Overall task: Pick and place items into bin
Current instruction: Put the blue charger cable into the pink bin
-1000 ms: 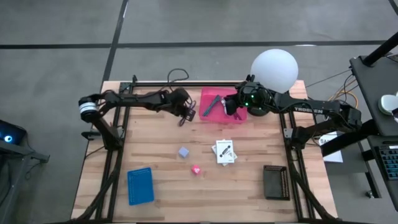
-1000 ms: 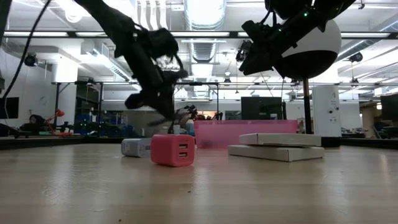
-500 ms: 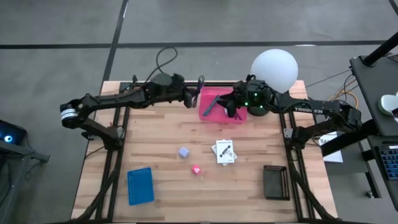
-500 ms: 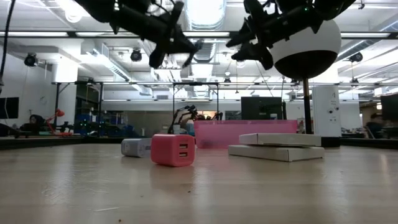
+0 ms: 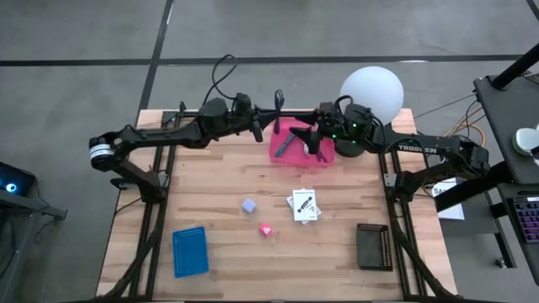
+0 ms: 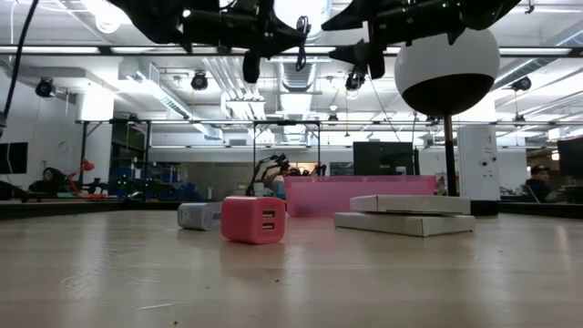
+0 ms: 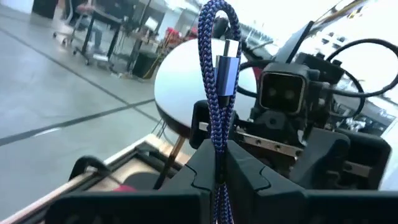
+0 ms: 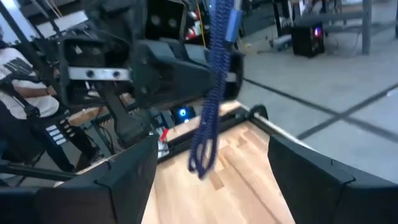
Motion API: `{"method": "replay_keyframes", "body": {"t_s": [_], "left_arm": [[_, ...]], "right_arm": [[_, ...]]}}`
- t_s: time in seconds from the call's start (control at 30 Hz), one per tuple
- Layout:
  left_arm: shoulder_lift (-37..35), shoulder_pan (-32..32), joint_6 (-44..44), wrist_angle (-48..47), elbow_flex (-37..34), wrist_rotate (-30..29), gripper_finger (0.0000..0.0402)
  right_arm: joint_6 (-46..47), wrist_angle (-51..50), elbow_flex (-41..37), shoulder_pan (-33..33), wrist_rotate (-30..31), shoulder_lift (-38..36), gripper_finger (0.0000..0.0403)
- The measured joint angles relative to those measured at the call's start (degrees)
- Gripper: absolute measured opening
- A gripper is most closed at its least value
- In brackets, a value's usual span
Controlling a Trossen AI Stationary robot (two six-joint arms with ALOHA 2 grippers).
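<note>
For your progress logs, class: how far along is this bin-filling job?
Done: a tool lies in the pink bin. In hand: the left gripper, shut, holds the cord up by the bin; the right gripper is open over it. Left: cube, pink piece, two flat white boxes on the table.

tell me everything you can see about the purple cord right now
The purple cord is a braided blue-purple cable, folded into a loop, with a silvery plug sleeve near the bend. The shut left gripper pinches it between its fingers, so the loop stands up past them. In the high view it hangs in the air at the left edge of the pink bin, touching nothing else. The open right gripper faces it, apart from it.
</note>
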Motion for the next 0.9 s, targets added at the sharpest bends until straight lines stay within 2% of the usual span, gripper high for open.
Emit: {"method": "replay_keyframes", "body": {"t_s": [0.17,0.33,0.7,0.9], "left_arm": [[3.18,-0.6,-0.08,6.67,0.36,1.12,0.0003],[6.0,-0.72,-0.16,12.82,1.72,8.92,0.0003],[6.71,-0.81,1.95,13.62,2.51,8.88,0.0003],[6.71,-0.81,4.78,14.21,2.51,7.34,0.0003]], "right_arm": [[-2.2,0.07,-0.01,0.0,0.0,0.02,0.0279],[-4.2,-0.64,0.0,0.0,0.02,0.02,0.0274],[-4.04,-1.82,-0.02,0.0,-0.11,0.02,0.0271],[-4.02,-1.09,-0.01,0.02,-3.0,0.02,0.0262]]}}
